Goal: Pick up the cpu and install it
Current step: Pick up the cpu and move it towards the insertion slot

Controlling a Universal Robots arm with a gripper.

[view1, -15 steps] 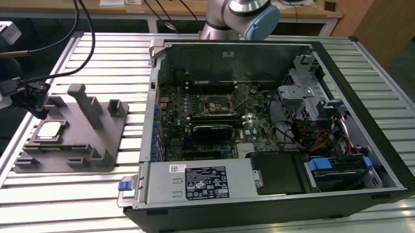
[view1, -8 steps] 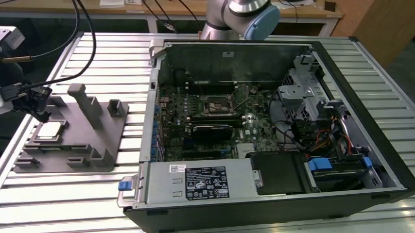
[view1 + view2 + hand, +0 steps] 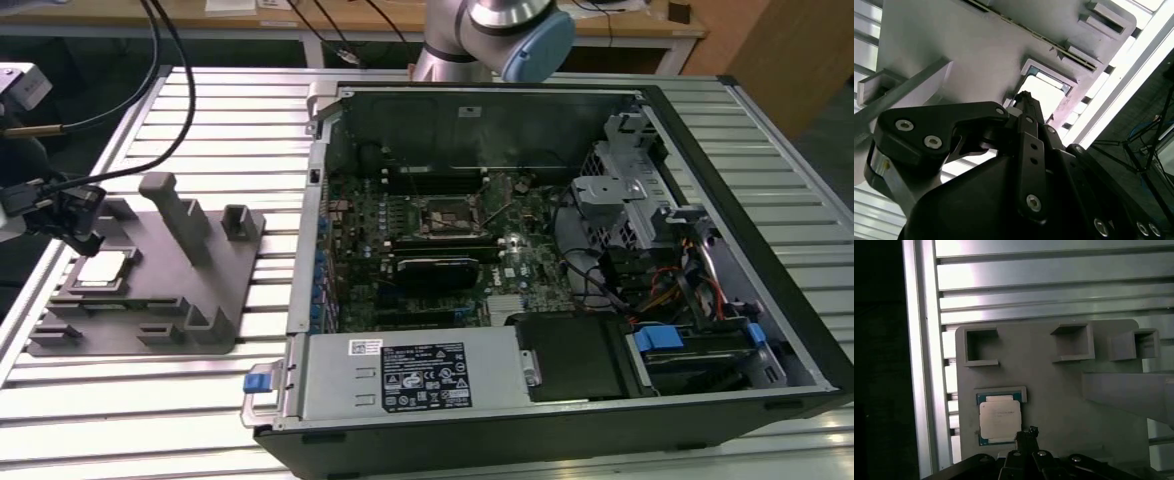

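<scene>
Exterior view: gripper (image 3: 88, 242) hovers over grey fixture block (image 3: 200, 290), fingers pressed together, cpu (image 3: 104, 270) seated just beside at its 5 o'clock.

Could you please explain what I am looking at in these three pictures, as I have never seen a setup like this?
This is one robot arm with a gripper. The exterior view looks at the whole slatted metal table; both wrist views come from cameras riding on the arm. On the table lie an open computer case and a grey fixture block. The cpu sits in a recess of that block, not yet picked up, with the gripper close by it.
</scene>
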